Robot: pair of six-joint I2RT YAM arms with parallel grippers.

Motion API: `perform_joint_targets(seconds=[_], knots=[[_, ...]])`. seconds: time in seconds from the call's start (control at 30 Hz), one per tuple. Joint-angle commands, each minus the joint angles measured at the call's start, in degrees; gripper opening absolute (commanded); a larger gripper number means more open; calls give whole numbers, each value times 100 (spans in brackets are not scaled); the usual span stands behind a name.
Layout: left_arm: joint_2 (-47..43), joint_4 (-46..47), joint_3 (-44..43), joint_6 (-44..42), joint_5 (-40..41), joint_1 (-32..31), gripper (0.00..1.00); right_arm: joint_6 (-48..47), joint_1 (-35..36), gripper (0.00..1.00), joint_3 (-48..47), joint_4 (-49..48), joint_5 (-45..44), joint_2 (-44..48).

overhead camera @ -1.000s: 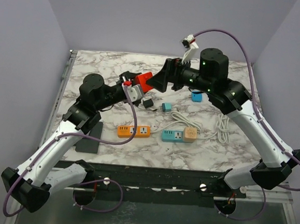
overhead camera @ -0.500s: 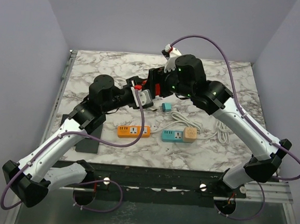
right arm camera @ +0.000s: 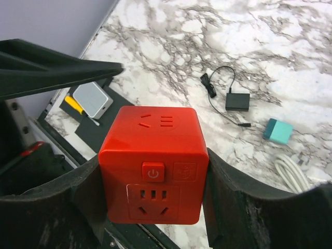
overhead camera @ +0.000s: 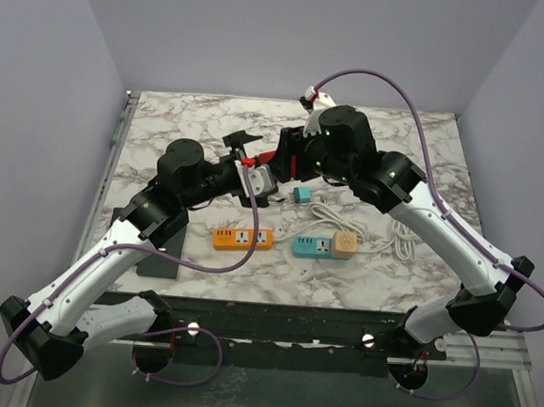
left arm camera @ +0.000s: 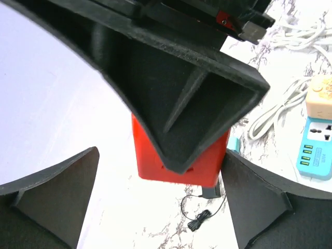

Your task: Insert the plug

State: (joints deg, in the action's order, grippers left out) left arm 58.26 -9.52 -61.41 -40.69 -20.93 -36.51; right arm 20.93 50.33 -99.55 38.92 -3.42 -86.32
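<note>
The plug is a red cube [right arm camera: 153, 166] with a power button and socket faces. My right gripper [right arm camera: 153, 179] is shut on it, one black finger pressed to each side, above the table's back middle [overhead camera: 269, 156]. My left gripper [left arm camera: 160, 155] stands open around the same cube [left arm camera: 150, 161], its fingers [left arm camera: 62, 192] clear of the sides. In the top view the left gripper [overhead camera: 253, 164] and the right gripper [overhead camera: 280, 159] meet head-on. An orange power strip [overhead camera: 244, 238] lies on the marble in front of them.
A teal power strip [overhead camera: 314, 247] carries a beige cube [overhead camera: 345, 242], its white cable [overhead camera: 404, 228] coiled to the right. A small teal block [overhead camera: 301, 194] and a black adapter with thin wire [right arm camera: 237, 101] lie under the grippers. A black pad [overhead camera: 162, 251] sits front left.
The right gripper came in from the right and closed on the red cube. The left gripper, which was holding it, has opened wide.
</note>
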Motion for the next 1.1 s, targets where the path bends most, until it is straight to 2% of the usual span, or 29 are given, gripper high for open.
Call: perform_joint_targets(seconds=[0.0, 0.07, 0.27, 0.5, 0.6, 0.77, 0.9, 1.07], knots=[[-415, 99, 106, 500, -19, -5, 99, 155, -260, 1, 109, 525, -448, 199], [-414, -377, 60, 570, -166, 2, 99, 227, -565, 1, 333, 649, -236, 333], [60, -1890, -34, 932, -174, 78, 99, 248, -1488, 1, 1310, 643, 1292, 800], [1003, -2767, -632, 1077, -388, 1252, 98, 110, -1600, 1, 1883, 537, 3174, 877], [1400, -3205, -639, 820, -510, 1660, 97, -5, -1596, 1, 2091, 525, 3845, 878], [1673, -3296, 50, 1, -385, 2072, 92, 118, -1589, 1, 2117, 761, 3660, 686], [1788, -3306, 490, -607, -530, 2194, 90, 662, -1315, 1, 2177, 697, 2643, 418], [1804, -3175, 1021, -1102, -712, 2201, 81, 1155, -653, 1, 2015, 825, 1397, -64]])
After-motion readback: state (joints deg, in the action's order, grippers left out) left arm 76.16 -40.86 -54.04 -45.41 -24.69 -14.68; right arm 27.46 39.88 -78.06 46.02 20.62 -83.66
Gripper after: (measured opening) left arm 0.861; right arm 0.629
